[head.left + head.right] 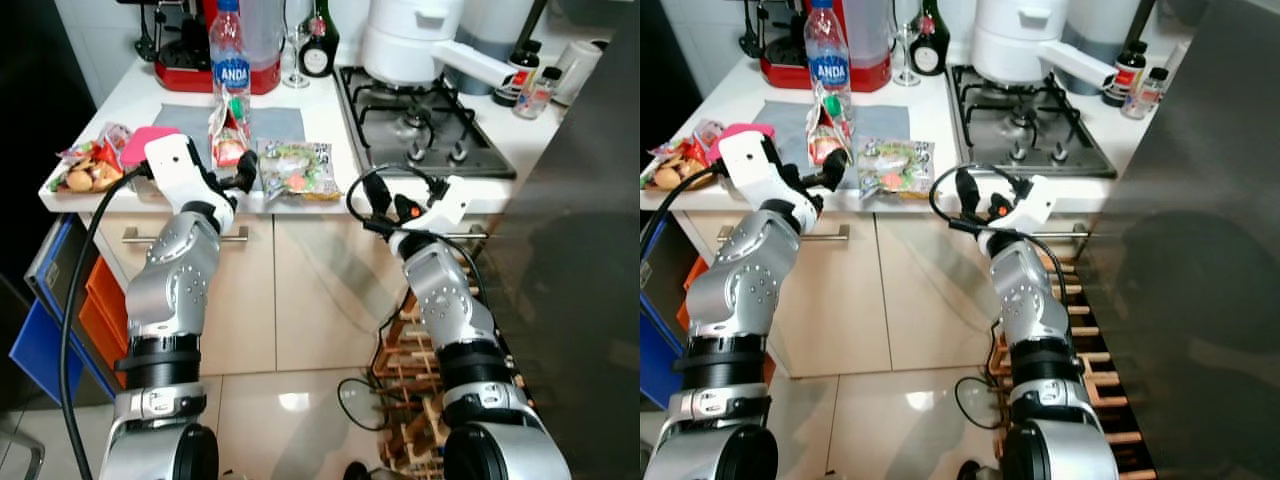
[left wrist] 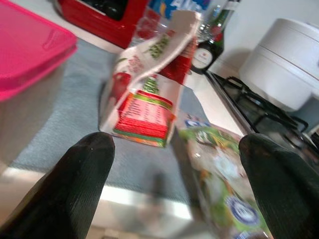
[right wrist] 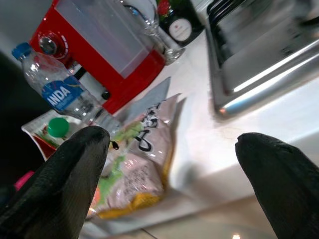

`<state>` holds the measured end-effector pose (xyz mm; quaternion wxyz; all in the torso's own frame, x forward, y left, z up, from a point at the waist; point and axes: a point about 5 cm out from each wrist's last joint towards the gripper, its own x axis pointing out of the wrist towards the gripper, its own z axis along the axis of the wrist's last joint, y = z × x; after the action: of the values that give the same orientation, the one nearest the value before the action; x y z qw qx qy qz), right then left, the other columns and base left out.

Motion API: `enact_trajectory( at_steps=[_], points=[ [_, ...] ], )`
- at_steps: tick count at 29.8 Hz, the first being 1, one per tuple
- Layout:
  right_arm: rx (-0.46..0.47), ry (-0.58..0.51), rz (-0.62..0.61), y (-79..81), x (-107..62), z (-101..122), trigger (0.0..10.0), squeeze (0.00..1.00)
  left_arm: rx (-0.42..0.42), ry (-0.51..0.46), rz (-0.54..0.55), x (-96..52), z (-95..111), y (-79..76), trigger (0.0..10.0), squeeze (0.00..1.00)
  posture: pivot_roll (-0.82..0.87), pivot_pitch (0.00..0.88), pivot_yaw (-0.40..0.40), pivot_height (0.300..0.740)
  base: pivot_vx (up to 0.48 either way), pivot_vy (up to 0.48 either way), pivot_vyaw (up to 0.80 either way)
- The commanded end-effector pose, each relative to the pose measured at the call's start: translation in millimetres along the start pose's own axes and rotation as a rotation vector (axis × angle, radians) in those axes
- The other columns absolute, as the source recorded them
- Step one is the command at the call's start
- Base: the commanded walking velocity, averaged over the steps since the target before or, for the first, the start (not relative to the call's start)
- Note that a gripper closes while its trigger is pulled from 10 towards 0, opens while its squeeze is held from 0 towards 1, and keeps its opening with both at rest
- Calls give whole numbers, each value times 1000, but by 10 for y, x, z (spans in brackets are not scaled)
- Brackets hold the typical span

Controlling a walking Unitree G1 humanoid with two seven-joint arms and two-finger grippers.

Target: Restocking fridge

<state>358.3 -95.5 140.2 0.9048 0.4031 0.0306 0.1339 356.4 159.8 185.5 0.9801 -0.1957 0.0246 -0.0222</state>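
Nearest to the camera are the robot's two silver arms, raised from the lower part of the head view toward the edge of the white counter (image 1: 130,95). The left gripper (image 1: 243,170) is at the counter's front edge, and its two black fingers (image 2: 84,169) stand wide apart with nothing between them; they point at the small red and white carton (image 2: 149,107), which stands upright on the grey mat (image 1: 190,120) just behind the edge. The right gripper (image 1: 372,195) hangs a little lower, in front of the cupboard doors and beside the hob (image 1: 420,120) — its fingers (image 3: 75,169) are also spread open and empty, looking up at the flat bag of salad (image 1: 296,168) that lies on the mat next to the carton. Behind them stands the water bottle (image 1: 230,50) with the blue label, in front of the red coffee machine (image 1: 215,70), and a pink lid (image 1: 145,140) and a packet of snacks (image 1: 88,170) lie further to the left. I think the groceries were put near the edge so that the arms can reach them easily. The task seems to be at its beginning: nothing is gripped yet, and the dark, blurred surface (image 1: 580,300) at the right is perhaps the fridge door — I cannot tell this for sure.
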Motion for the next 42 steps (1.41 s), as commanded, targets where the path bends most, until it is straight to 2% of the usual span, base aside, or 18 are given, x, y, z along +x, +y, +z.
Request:
enact_trajectory(
  at_steps=[1, 4, 5, 7, 9, 16, 18, 19, 20, 24, 26, 27, 29, 34, 38, 42],
  points=[
    [50, 2, 24, 98, 41, -6, 10000, 0, -29, 28, -31, 53, -3, -58, 10000, 0, 13, 0, -24, 740, 0, 0, 0],
    [81, 20, 29, 125, 56, -48, 10000, 0, -36, 41, -50, 79, -17, -92, 10000, 0, 14, 0, -24, 740, 0, 0, 0],
    [103, 28, 28, 135, 68, -64, 10000, 0, -37, 43, -57, 86, -19, -103, 10000, 0, 14, 0, -24, 740, 0, 0, 0],
    [164, 47, 23, 160, 84, -106, 10000, 0, -91, 63, -122, 95, -26, -174, 10000, 0, 9, 0, -26, 740, 0, 0, 0],
    [212, 64, 18, 180, 96, -133, 10000, 0, -86, 70, -129, 109, -28, -199, 10000, 0, 12, 0, -30, 740, 0, 0, 0],
    [265, 95, 13, 226, 124, -165, 10000, 0, -82, 64, -125, 126, -17, -217, 10000, 0, 14, 0, -36, 740, 0, 0, 0],
    [252, 102, 26, 253, 126, -152, 10000, 0, -74, 65, -125, 117, -14, -207, 10000, 0, 17, 0, -38, 740, 0, 0, 0],
    [200, 96, 37, 267, 122, -126, 10000, 0, -41, 60, -124, 113, -8, -190, 10000, 0, 17, 0, -40, 740, 0, 0, 0],
    [200, 96, 37, 267, 122, -126, 10000, 0, -41, 60, -124, 113, -8, -190, 10000, 0, 17, 0, -40, 740, 0, 0, 0],
    [8, 50, 19, 225, 104, -41, 10000, 0, 55, 54, -127, 125, -6, -180, 10000, 0, 18, 0, -44, 740, 0, 0, 0],
    [-226, -18, 16, 215, 77, 64, 10000, 0, 174, 23, -153, 132, 51, -228, 10000, 0, 16, 0, -48, 740, 0, 0, 0],
    [-311, -52, 17, 215, 58, 113, 10000, 0, 246, 2, -167, 136, 90, -260, 10000, 0, 16, 0, -48, 740, 0, 0, 0],
    [-409, -101, 6, 188, 10, 194, 10000, 0, 278, -11, -195, 154, 134, -335, 10000, 0, 4, 0, -57, 740, 0, 0, 0],
    [-441, -108, -16, 119, -51, 207, 10000, 0, 255, 2, -215, 185, 105, -407, 10000, 0, -14, 0, -67, 740, 0, 0, 0],
    [-459, -103, -11, 121, -83, 160, 10000, 0, 206, 24, -237, 200, 49, -478, 10000, 0, -24, 0, -74, 740, 0, 0, 0],
    [-471, -112, -3, 149, -93, 168, 10000, 0, 118, 67, -306, 197, 0, -631, 10000, 0, -28, 0, -86, 740, 0, 0, 0]
  ],
)
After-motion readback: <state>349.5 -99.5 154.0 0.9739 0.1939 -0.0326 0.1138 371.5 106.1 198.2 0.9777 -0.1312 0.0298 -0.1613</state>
